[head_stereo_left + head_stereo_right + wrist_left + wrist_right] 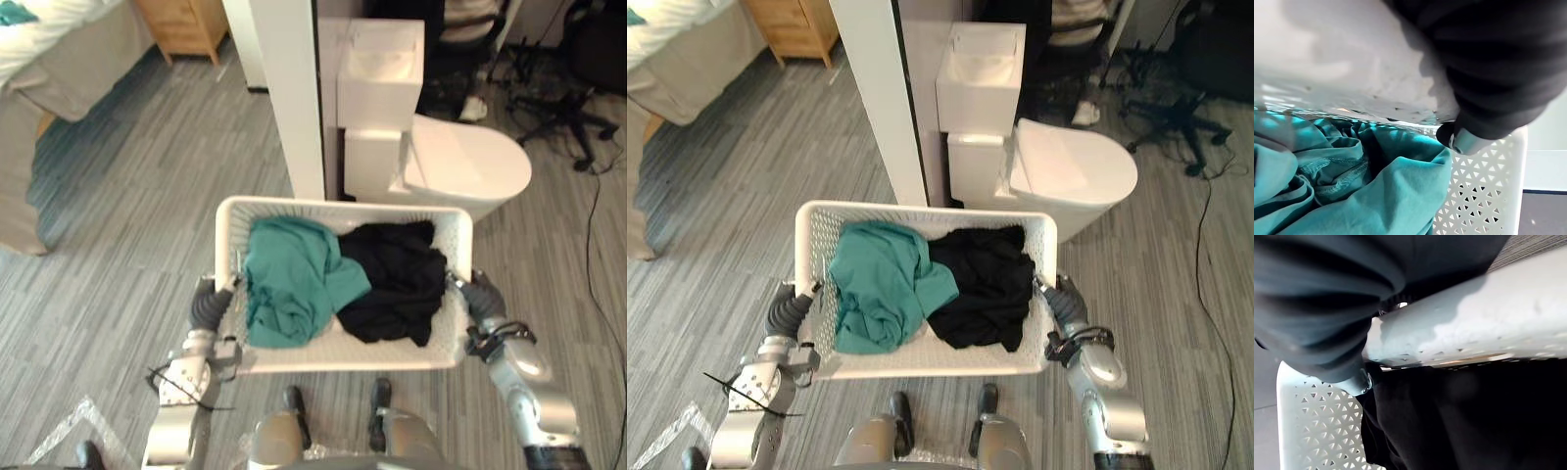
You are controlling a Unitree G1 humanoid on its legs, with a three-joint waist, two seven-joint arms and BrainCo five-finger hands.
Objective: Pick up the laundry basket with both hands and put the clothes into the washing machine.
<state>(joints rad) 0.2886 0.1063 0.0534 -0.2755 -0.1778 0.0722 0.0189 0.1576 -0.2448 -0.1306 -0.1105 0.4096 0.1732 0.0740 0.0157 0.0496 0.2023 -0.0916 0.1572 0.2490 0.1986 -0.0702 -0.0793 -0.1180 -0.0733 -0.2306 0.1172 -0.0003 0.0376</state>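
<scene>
Above the grey plank floor, just ahead of the body: holding the white laundry basket by its two short sides, apparently clear of the ground, with the left hand at one rim and the right hand at the other. Curling the left fingers over the rim and down inside the perforated wall, close to the teal garment. Hooking the right fingers over the opposite rim in the same manner, close to the black garment. Carrying both garments heaped side by side inside, touching at the middle. Judging the hazards as follows. Seemingly gripping by the fingertips more than the palms, and so risking a slip of either rim, a sudden tilt toward that side, and clothes spilling over the low wall. Risking, through any uneven lift, a slide of the loose heap toward the lower end. Risking, through any step forward, a knock of the far rim against the white pillar or the toilet standing near it. Calling for a level, matched carry and a turn away from both on the way to the washing machine.
</scene>
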